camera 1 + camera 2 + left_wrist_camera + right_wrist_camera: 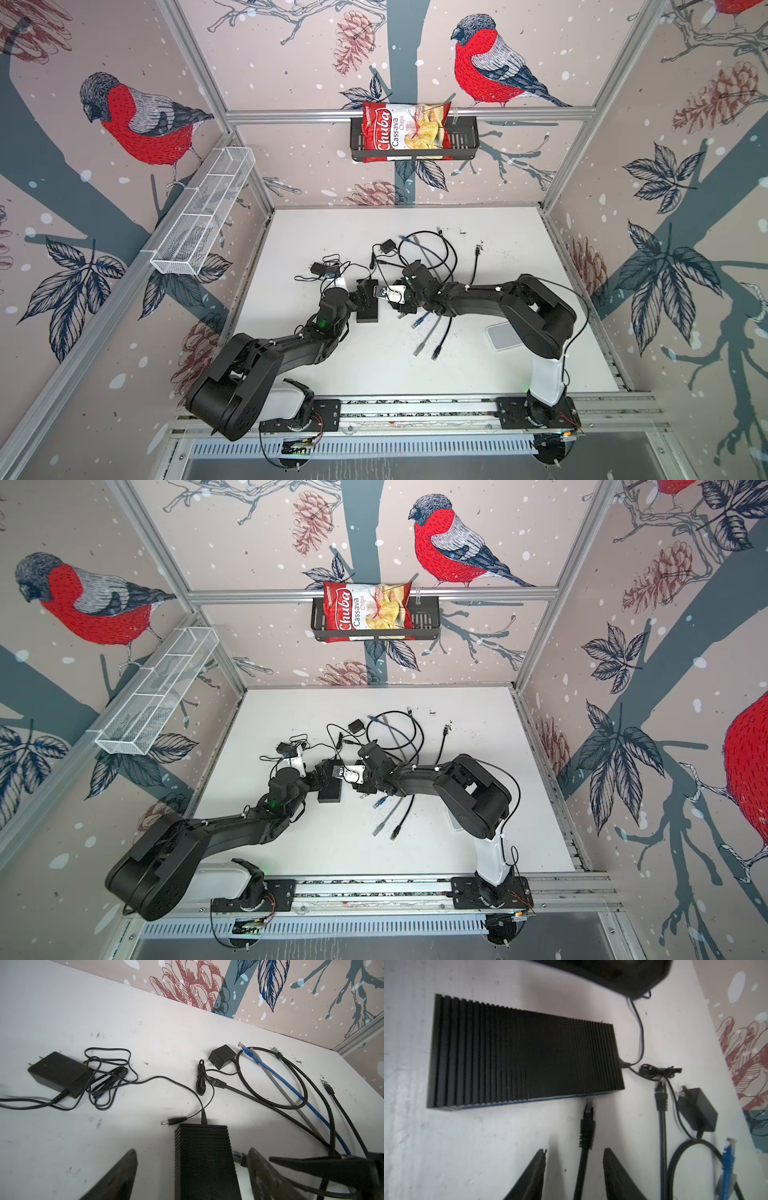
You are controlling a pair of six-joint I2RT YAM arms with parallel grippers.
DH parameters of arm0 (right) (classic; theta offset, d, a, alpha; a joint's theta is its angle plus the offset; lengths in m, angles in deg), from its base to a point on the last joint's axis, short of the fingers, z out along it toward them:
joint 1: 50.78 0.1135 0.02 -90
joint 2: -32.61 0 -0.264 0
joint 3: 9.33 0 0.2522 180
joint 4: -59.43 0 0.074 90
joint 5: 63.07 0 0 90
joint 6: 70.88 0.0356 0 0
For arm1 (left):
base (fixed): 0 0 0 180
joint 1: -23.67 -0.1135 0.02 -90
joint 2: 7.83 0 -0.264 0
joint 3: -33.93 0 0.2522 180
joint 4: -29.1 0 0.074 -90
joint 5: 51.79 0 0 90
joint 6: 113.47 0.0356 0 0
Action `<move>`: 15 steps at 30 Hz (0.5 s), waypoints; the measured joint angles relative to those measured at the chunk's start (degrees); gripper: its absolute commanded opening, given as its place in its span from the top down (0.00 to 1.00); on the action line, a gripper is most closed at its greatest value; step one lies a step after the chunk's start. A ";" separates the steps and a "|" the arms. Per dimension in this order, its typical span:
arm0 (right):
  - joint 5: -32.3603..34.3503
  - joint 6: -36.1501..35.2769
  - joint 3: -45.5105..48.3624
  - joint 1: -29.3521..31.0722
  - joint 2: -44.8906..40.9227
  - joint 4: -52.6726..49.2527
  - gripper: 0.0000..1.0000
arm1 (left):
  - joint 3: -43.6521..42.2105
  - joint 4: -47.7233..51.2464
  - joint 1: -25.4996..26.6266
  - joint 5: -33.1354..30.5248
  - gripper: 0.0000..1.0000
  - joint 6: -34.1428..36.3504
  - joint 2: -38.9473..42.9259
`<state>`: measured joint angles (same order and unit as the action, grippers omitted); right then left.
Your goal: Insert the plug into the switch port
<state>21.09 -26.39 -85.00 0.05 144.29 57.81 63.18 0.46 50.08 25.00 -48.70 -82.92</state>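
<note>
R end effector [575,1149], jaws apart, astride cable [581,1167]; plug [588,1111] at switch [519,1053].

Only one bit of readable text here

The red snack bag [405,126] [368,608] says "Chuba" in big white script with "Cassava Chips" beside it. It's legible in both top views, and the bag sits in the black basket [463,139] on the back wall. Its smaller print is too tiny to read.
</note>
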 measured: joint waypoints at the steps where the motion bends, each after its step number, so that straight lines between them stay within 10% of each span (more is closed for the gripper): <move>1: 0.61 -1.03 -0.42 0.00 0.50 0.31 0.56 | -0.55 0.52 -0.07 -0.35 0.18 -0.02 0.85; 15: 1.29 -5.38 -4.33 0.31 5.27 -0.17 0.65 | -3.96 2.89 -1.09 -2.03 0.18 -0.28 8.22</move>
<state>22.38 -31.77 -89.33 0.36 149.56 57.64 59.22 3.35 48.99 22.96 -48.99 -74.70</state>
